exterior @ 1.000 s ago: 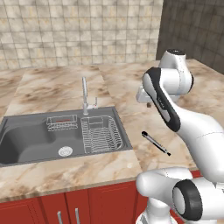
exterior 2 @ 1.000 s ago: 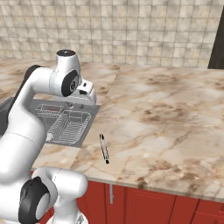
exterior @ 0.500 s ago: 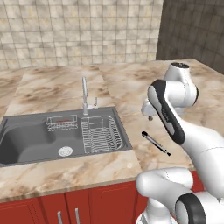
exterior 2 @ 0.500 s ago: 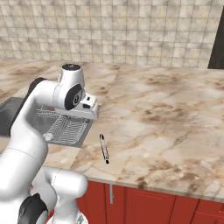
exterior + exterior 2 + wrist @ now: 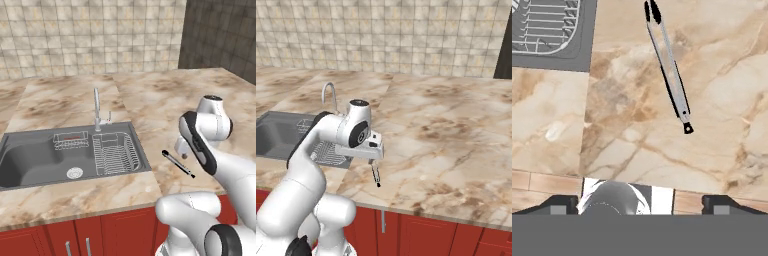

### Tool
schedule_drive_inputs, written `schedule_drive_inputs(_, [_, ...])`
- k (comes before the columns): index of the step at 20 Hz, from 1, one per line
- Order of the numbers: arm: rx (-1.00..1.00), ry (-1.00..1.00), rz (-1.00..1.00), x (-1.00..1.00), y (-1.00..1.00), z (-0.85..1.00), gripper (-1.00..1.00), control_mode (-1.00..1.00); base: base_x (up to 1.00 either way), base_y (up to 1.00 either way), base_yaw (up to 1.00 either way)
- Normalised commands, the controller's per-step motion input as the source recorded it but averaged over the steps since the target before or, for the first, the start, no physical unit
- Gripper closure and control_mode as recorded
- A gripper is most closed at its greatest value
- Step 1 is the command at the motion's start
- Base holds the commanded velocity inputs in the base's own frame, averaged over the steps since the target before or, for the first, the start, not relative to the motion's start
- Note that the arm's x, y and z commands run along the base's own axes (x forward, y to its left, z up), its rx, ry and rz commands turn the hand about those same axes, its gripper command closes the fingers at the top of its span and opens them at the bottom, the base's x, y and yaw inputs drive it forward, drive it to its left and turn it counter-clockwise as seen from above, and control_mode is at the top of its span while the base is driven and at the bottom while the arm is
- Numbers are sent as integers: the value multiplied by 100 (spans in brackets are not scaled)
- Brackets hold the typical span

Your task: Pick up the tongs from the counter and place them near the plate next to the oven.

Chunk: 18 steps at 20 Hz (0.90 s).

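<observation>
Counter (image 5: 150, 100) beige-and-brown marbled stone; cabinet fronts (image 5: 100, 235) red with metal handles; tongs (image 5: 668, 65) silvery with dark tips; sink (image 5: 30, 160) dark grey; dish rack (image 5: 116, 152) silvery wire; wall tiles (image 5: 381, 35) beige, mottled

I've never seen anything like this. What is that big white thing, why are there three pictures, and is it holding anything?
The white thing is a robot arm on a rolling base, in a computer-drawn kitchen. Two pictures come from cameras on the base, behind the arm to its left and right. The third comes from a camera on its hand, looking down past the gripper, whose two dark fingertips stand wide apart at the bottom. It holds nothing. On the marbled counter lie the tongs, a slim metal utensil, directly below the hand. Left of them is a grey sink with a wire rack inside and a faucet behind. The hand hangs above the tongs, apparently ready to go down for them.
</observation>
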Motion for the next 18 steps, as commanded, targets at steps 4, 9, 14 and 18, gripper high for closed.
schedule_drive_inputs(4, [1,11,12,38,-12,-24,-100,-100,0,0,0])
schedule_drive_inputs(9, [0,11,3,41,1,-26,-100,-100,0,0,0])
schedule_drive_inputs(14, [0,0,0,22,0,-38,-100,-100,0,0,0])
schedule_drive_inputs(18, [0,0,0,26,-1,-40,-100,-100,0,0,0])
